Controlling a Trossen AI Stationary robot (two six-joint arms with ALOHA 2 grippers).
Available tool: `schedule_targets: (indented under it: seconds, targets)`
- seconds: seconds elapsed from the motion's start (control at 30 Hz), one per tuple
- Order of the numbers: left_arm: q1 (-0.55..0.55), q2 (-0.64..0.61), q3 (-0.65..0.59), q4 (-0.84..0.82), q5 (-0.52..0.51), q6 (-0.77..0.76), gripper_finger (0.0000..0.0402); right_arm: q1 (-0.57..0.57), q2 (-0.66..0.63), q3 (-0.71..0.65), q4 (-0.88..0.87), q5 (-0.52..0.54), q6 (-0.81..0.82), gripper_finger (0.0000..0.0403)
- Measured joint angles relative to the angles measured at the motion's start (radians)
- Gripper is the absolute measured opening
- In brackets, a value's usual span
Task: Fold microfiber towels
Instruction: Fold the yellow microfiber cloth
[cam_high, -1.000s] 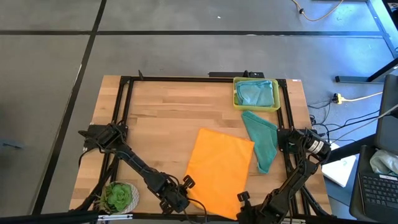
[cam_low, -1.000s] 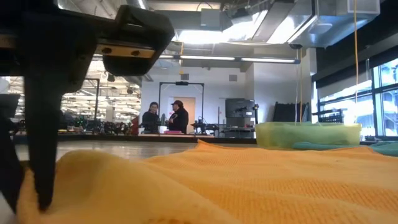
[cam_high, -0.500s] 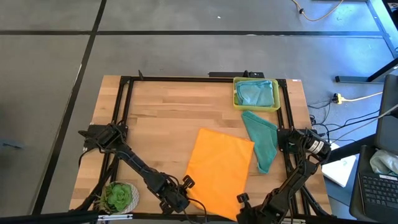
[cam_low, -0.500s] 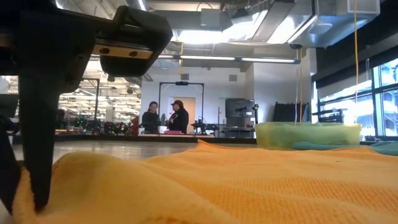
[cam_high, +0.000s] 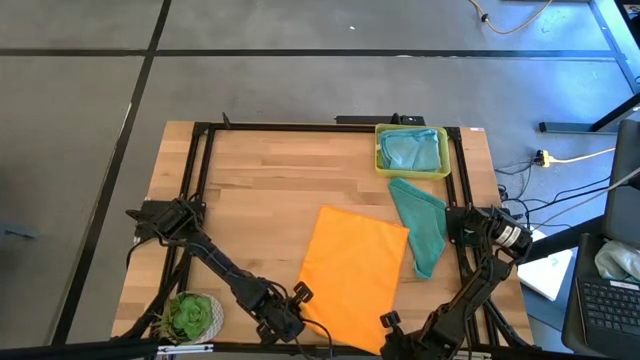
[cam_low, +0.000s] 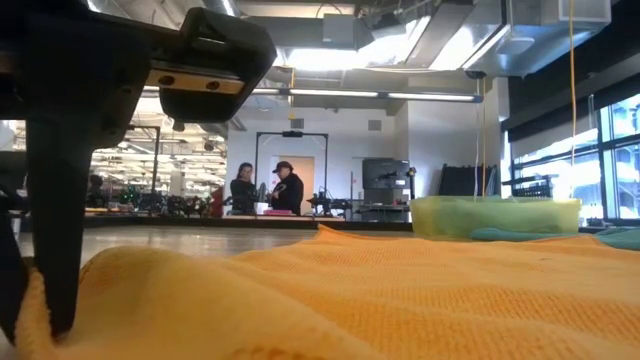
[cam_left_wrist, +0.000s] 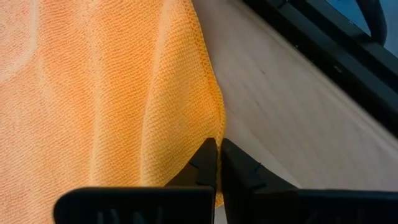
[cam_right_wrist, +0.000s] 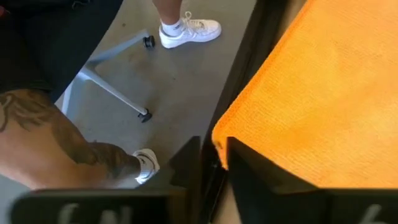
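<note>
Low view: bunched near corner of the orange microfiber towel (cam_low: 330, 295) now sits a bit lower and flatter than a second ago. Left gripper (cam_left_wrist: 216, 163), pinched on that corner, stays still. High view shows no shift.

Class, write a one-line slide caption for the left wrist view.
Left pincer shut on the edge of the orange microfiber towel, which lies on the wooden table.
</note>
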Motion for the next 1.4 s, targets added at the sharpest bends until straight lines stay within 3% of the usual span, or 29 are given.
schedule_targets:
  seconds: [0.23,0.37,0.7,1.03,1.27,1.4]
  targets:
    - [0.000,-0.001,0.000,0.000,0.011,-0.003,0.0001,0.000,0.000,-0.005,0.001,0.024,0.021,0.0218]
    - [0.000,-0.001,0.000,0.000,0.011,-0.017,0.0001,0.002,0.000,-0.005,0.007,0.058,0.021,0.0237]
    - [0.001,-0.001,0.000,0.000,0.011,-0.018,0.0001,0.016,0.026,-0.005,0.030,0.054,0.019,0.0116]
    - [0.006,-0.001,0.000,0.000,0.011,-0.021,0.0001,0.029,0.063,-0.004,0.054,0.071,0.020,0.0103]
    - [0.010,-0.006,0.008,-0.028,-0.017,-0.017,0.0001,0.028,0.059,0.005,0.006,0.083,0.016,0.0013]
    - [0.015,-0.007,0.085,-0.164,-0.063,0.011,0.0001,0.028,0.060,0.061,-0.154,0.090,0.016,0.0013]
